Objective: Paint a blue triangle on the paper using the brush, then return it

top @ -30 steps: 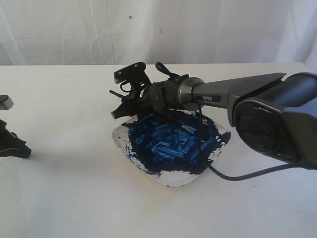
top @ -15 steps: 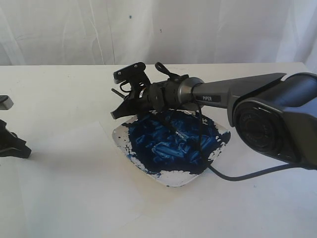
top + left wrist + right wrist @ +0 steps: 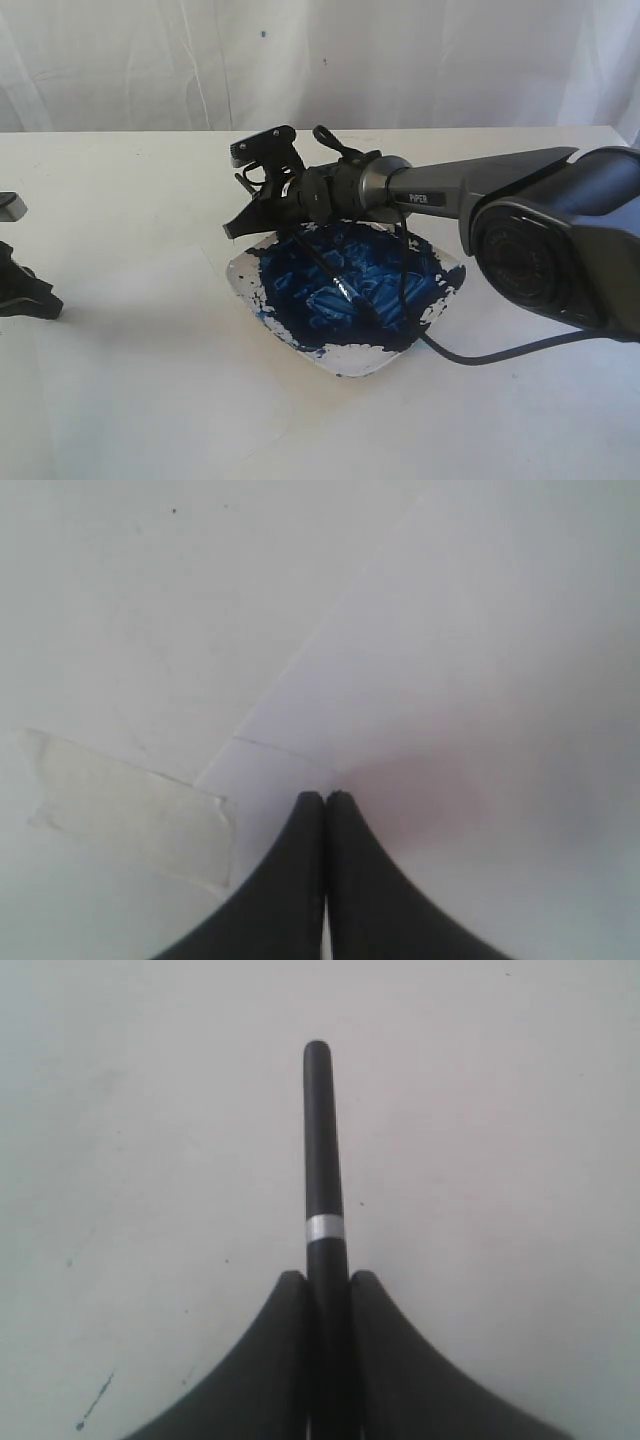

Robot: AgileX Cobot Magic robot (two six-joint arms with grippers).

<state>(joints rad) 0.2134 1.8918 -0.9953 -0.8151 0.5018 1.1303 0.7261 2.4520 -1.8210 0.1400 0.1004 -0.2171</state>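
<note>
The dish [image 3: 350, 358] is white with streaky dark blue paint [image 3: 290, 292]. The brush [image 3: 320, 1140] is black with a silver band.

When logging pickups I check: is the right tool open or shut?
Shut on the brush: the right tool presses its black handle from both sides.

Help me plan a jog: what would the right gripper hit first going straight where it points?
Probably the white table beside the dish: the right gripper, shut on the brush, tilts slightly downward. Depth is unclear.
</note>
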